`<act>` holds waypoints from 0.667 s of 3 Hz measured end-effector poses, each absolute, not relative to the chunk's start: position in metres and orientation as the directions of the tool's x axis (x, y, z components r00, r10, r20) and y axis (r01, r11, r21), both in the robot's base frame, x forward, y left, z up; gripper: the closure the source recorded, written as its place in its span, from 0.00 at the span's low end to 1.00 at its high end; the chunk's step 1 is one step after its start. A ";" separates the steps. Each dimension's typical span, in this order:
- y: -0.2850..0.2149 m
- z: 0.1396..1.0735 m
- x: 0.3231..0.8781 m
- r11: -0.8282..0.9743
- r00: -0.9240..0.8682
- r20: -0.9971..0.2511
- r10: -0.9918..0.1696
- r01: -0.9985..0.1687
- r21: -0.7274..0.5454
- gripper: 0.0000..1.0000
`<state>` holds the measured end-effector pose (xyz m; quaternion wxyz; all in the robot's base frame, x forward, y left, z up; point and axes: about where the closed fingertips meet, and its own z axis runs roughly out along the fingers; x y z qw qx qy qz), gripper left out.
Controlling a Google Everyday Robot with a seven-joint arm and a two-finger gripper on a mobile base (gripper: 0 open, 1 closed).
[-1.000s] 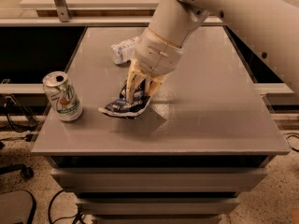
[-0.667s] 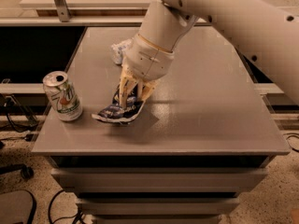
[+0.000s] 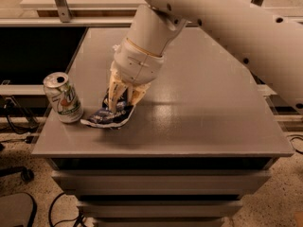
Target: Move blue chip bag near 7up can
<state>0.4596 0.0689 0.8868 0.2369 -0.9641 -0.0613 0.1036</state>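
Here, in the camera view, the gripper (image 3: 122, 102) is seen lowered over the front-left of the table (image 3: 203, 126), fingers clamped on the bag (image 3: 108, 117). The bag is held low over the tabletop just beside the upright can (image 3: 63, 98).

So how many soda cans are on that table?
2: the 7up can stands at the table's front-left edge, beside the blue chip bag that the gripper holds, and a white can lies behind the arm. The arm could hide more.
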 end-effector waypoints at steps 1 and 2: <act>0.076 0.888 0.459 -0.876 0.969 -0.168 0.180 0.080 -0.477 1.00; 0.079 0.887 0.464 -0.870 0.969 -0.177 0.172 0.066 -0.489 0.84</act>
